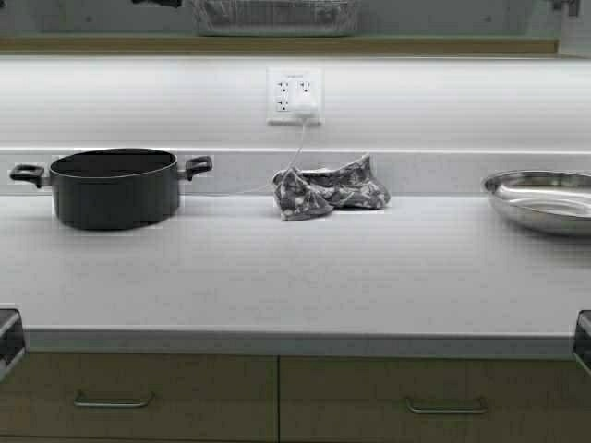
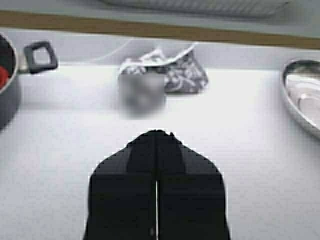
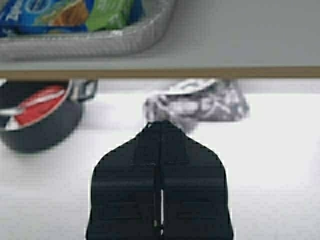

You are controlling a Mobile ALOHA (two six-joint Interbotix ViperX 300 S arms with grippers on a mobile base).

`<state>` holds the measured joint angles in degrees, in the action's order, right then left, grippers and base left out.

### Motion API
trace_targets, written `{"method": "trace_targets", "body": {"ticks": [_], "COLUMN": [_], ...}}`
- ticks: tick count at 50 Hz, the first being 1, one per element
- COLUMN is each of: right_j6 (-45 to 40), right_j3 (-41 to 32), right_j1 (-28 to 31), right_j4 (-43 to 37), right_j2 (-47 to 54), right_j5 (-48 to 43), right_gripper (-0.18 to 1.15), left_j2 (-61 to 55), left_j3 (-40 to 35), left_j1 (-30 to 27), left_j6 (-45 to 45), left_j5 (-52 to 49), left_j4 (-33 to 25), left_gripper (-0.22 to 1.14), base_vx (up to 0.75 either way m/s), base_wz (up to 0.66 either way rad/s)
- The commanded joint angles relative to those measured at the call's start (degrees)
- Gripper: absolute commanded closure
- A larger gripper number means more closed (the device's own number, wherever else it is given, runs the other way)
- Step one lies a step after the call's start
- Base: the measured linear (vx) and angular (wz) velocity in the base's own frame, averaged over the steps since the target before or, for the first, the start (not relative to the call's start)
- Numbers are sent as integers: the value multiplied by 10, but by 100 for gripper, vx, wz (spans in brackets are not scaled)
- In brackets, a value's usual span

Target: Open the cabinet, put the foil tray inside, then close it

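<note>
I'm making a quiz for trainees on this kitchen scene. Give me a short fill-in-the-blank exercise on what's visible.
1. The foil tray sits inside the open ____, above the counter.
2. On the counter, the black pot stands to the ____ of the patterned cloth.
3. The left gripper and right gripper are both ____.
4. A white plug sits in the wall ____, above the cloth.

Missing words: cabinet; left; shut; outlet

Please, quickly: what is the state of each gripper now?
Left gripper: closed, holding nothing, above the countertop.
Right gripper: closed, holding nothing.
</note>
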<state>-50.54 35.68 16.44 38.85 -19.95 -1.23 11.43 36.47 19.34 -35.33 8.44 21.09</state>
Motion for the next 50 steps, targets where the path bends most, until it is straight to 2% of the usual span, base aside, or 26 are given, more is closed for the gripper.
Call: {"method": "trace_targets", "body": {"ticks": [1, 18, 30, 42, 50], "right_j6": [5, 35, 37, 41, 50], "right_j3": [-2, -19, -5, -4, -11], "right_j1": [1, 1, 1, 1, 1], "right_j4": [-1, 0, 0, 0, 0], "right_j2": [-1, 37, 41, 41, 31], "right_j5": [-2, -2, -2, -3, -3], "right_gripper": [89, 90, 89, 90, 90], "left_j2": [2, -12, -9, 11, 17], "left_j3": [-7, 4, 4, 16, 4], "left_j1": [0, 0, 0, -18, -58], "left_j6": [1, 0, 5, 6, 13], "left_j5": [3, -2, -4, -17, -33], "left_j4": [-1, -9, -11, -11, -10], "left_gripper": [87, 87, 87, 87, 87], "base_vx": [-18, -23, -24, -22, -24], "base_wz": [-2, -2, 4, -3, -5]}}
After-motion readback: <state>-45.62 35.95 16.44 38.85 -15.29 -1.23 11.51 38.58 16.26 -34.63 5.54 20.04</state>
